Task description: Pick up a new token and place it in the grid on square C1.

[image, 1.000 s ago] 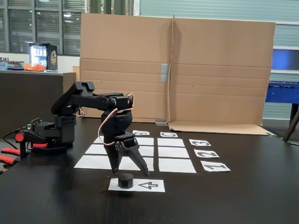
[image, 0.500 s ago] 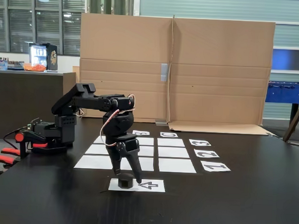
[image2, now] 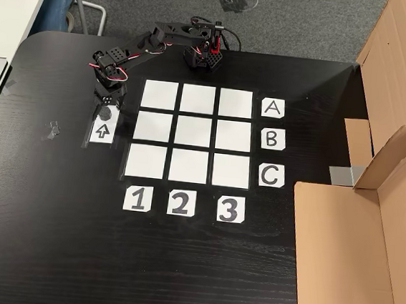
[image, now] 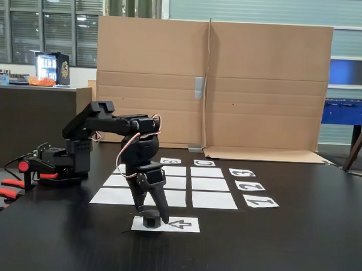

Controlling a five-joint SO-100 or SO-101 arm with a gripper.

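Black table [image: 296,248] fills most of both views, w/ a big folded cardboard sheet [image: 231,83] standing along its far edge in the fixed view. The grid [image2: 194,133], nine white squares, lies flat mid-table; labels A, B, C run down its right side and 1, 2, 3 along its bottom in the other view. Square C1 [image2: 146,161] is the bottom-left corner there, bare. Arm [image: 118,124] reaches from its base [image: 72,161] at the table's left in the fixed view, bent downward over the paper strip [image: 183,224] w/ the printed arrow, just beside the grid's column 1, outside it. Gripper [image: 151,217] points down at the strip's blank end, fingers on either side of the token [image: 151,219], jaws around it; can't tell if they're actually pressing it. Token sits on the strip, approx. upright, well apart from C1.
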